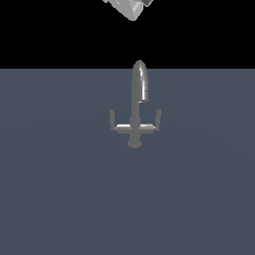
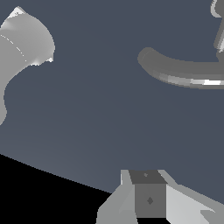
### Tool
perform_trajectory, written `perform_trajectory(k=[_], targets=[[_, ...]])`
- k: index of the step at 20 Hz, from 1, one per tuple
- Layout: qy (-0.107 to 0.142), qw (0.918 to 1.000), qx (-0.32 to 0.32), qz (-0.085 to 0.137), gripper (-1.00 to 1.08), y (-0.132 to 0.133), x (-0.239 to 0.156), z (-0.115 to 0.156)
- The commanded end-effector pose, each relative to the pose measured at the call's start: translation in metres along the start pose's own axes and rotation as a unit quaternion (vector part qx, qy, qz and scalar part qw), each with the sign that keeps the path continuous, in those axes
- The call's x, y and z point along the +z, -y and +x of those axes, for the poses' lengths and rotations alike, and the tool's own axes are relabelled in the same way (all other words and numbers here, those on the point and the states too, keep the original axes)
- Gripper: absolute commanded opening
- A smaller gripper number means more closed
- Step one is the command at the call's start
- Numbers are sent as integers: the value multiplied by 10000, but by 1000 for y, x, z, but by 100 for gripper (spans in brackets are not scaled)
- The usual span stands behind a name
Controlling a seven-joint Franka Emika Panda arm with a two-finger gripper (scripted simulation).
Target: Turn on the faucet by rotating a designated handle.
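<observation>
Faucet stands untouched, gripper high above

Faucet [image 1: 135,107] rises upright from the grey floor [image 1: 60,189], its left-hand handle [image 1: 112,119] ending the crossbar. Farther back, the gripper [image 1: 130,7] hangs well apart, touching nothing; whether its jaws are parted, I cannot tell.

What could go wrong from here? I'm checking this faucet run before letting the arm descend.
1. The gripper is barely in frame, well above the faucet, so its approach may drift off target.
2. The tall spout stands between the two levers; the arm might strike it first.
3. The handle is a thin prong matched by the other lever, so it could slip or pick the wrong one.
</observation>
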State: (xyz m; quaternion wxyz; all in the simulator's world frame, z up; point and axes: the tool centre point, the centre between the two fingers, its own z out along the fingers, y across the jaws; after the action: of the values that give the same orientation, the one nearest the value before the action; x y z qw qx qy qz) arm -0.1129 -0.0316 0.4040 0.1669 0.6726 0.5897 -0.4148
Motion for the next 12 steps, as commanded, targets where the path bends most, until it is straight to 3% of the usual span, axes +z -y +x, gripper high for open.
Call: perform_trajectory(k=[1,6,12], targets=[[209,9990,-403,5,-100,-10,-1,4],[600,9911,-1184,40,-100,-29,-2,13],[1038,9722,-2098,125,-100,-52,-3,27]])
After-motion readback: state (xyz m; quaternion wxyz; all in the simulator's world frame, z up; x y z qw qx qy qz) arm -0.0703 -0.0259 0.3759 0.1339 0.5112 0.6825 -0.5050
